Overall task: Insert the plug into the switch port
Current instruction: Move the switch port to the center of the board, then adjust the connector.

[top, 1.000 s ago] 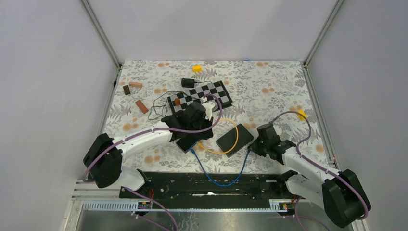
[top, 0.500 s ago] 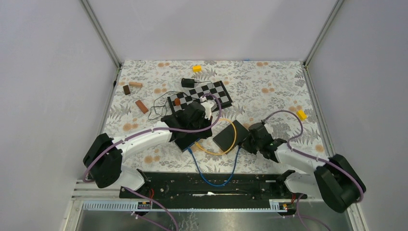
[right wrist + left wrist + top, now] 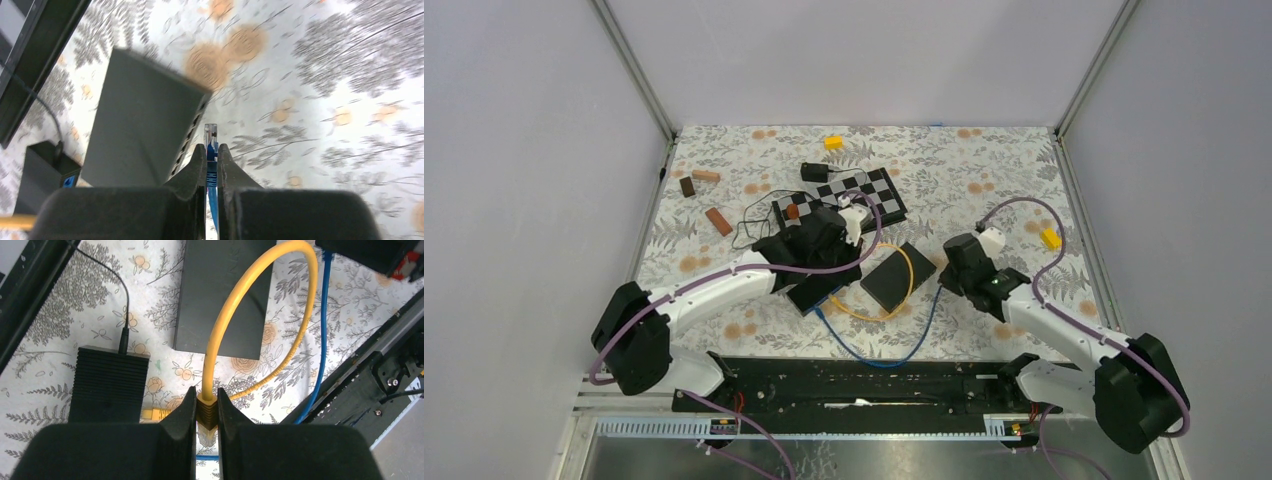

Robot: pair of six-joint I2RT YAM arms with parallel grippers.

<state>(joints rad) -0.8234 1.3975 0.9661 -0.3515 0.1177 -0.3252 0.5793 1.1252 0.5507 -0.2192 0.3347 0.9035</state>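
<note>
R gripper (image 3: 211,150) is closed on the blue plug (image 3: 210,134). Plug tip sticks out just ahead of it, near the switch (image 3: 140,120) ports (image 3: 192,130) at its left, not yet inserted. L gripper (image 3: 206,400) clamps the yellow cable (image 3: 208,380).

The table cover (image 3: 984,160) shows grey leaf sprigs and orange blooms on white. Far of centre lies a black-and-white checked board (image 3: 874,190). The switch (image 3: 200,290) is dark grey and the ribbed adapter (image 3: 107,380) is black. Bright against them are the yellow cable (image 3: 209,370) and the blue cable (image 3: 322,315). A yellow block (image 3: 833,142) sits far, with brown blocks (image 3: 718,221) at far left.
</note>
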